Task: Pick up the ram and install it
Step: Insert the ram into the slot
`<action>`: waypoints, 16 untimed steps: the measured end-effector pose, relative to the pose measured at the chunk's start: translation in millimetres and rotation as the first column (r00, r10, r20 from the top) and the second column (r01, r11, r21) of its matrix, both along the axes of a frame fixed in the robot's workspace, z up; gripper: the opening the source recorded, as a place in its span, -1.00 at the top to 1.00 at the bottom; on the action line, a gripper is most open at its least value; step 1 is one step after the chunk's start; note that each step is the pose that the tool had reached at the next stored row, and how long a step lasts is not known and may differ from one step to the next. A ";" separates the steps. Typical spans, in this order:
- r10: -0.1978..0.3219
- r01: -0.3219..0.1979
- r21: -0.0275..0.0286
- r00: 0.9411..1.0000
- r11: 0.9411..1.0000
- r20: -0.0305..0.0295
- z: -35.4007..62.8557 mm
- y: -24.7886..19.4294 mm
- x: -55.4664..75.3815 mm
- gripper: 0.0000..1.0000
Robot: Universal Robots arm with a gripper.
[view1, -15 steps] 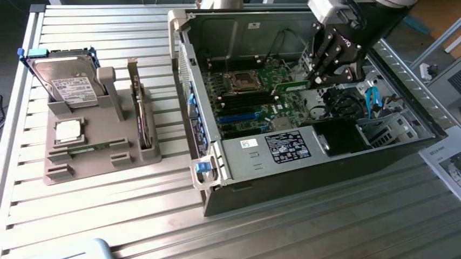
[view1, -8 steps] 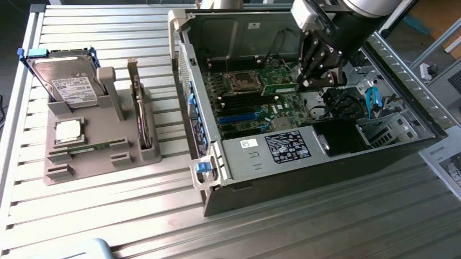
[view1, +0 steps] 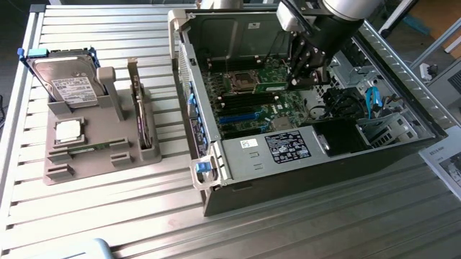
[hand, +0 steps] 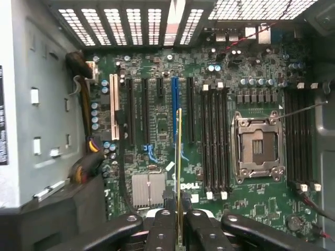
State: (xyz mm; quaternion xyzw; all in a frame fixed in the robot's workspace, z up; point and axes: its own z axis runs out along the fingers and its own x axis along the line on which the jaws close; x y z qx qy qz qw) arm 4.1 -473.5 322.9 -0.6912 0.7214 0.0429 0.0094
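My gripper (view1: 301,81) is inside the open computer case (view1: 216,162), shut on the ram (view1: 272,85). The ram is a slim green stick held just above the motherboard (view1: 252,102), beside the CPU socket (view1: 241,81). In the wrist view the ram (hand: 179,157) shows edge-on as a thin yellow-green line that rises from between the two black fingers (hand: 162,232) of the gripper (hand: 179,222). It hangs over the blue expansion slot (hand: 175,104). The black memory slots (hand: 214,141) lie between it and the CPU socket (hand: 259,146). More memory slots (hand: 299,141) lie beyond the socket.
On the exterior view's left a grey fixture (view1: 101,151) stands on the slatted metal table (view1: 108,216). It holds a hard drive (view1: 65,83), a square silver chip (view1: 68,131) and an upright expansion card (view1: 140,113). The power supply (view1: 281,148) and cables (view1: 346,102) crowd the case.
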 end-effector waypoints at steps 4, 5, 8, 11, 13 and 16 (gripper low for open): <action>0.007 -0.007 0.000 1.000 1.000 0.001 -8.6 5.0 -9.1 0.72; 0.018 -0.018 0.000 1.000 1.000 0.003 -14.6 7.4 -12.8 0.72; 0.037 -0.037 0.000 0.999 0.999 0.005 -21.0 11.7 -13.6 0.72; 0.038 -0.038 0.000 0.999 0.999 0.005 -26.3 18.9 -14.2 0.72; 0.038 -0.038 0.000 0.999 0.999 0.005 -30.2 24.8 -16.0 0.72; 0.038 -0.038 0.000 0.999 0.999 0.006 -38.1 32.0 -20.7 0.72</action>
